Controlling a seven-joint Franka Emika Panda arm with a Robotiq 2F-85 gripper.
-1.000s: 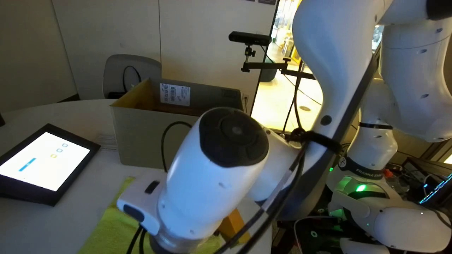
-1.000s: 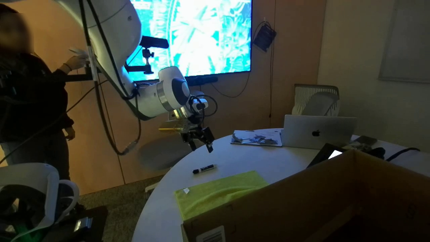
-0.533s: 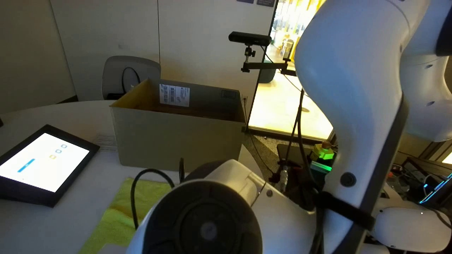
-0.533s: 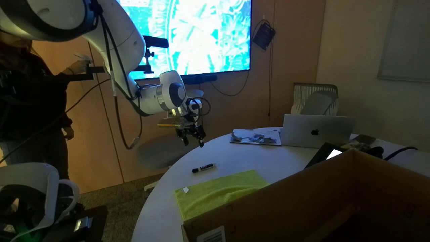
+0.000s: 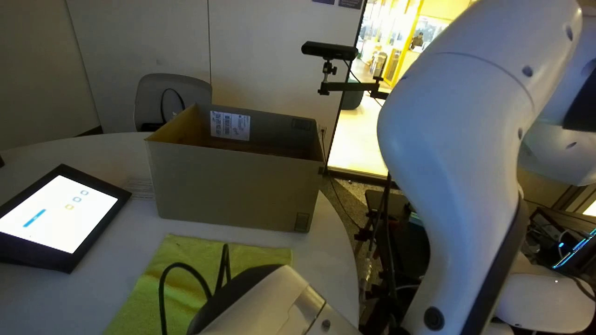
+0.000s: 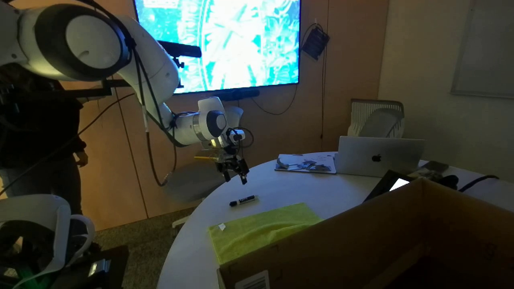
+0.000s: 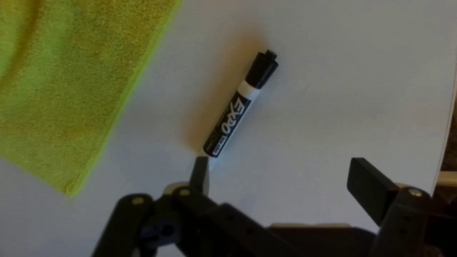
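Note:
A black and white Expo marker (image 6: 243, 200) lies on the white table (image 6: 188, 249). It also shows in the wrist view, where the marker (image 7: 235, 110) lies slanted with its black cap away from the jaws. My gripper (image 6: 235, 179) is open, empty and above the table near the marker. In the wrist view, the left fingertip of the gripper (image 7: 280, 160) overlaps the marker's plain end in the picture, and the marker lies outside the gap. A yellow-green towel (image 7: 71, 89) lies beside the marker, also in both exterior views (image 5: 181, 279) (image 6: 261, 230). The gripper is out of frame in an exterior view.
An open cardboard box (image 5: 233, 186) stands on the table beyond the towel, also in an exterior view (image 6: 341, 241). A tablet (image 5: 60, 214), a laptop (image 6: 379, 156) and papers (image 6: 305, 164) are on the table. A camera on a stand (image 5: 329, 50) is near the arm. A person (image 6: 40, 132) stands behind.
The arm has swung, and its wrist has sunk toward the lower edge in an exterior view. The gripper moved across and lower above the marker's area. The marker, towel and box stay put.

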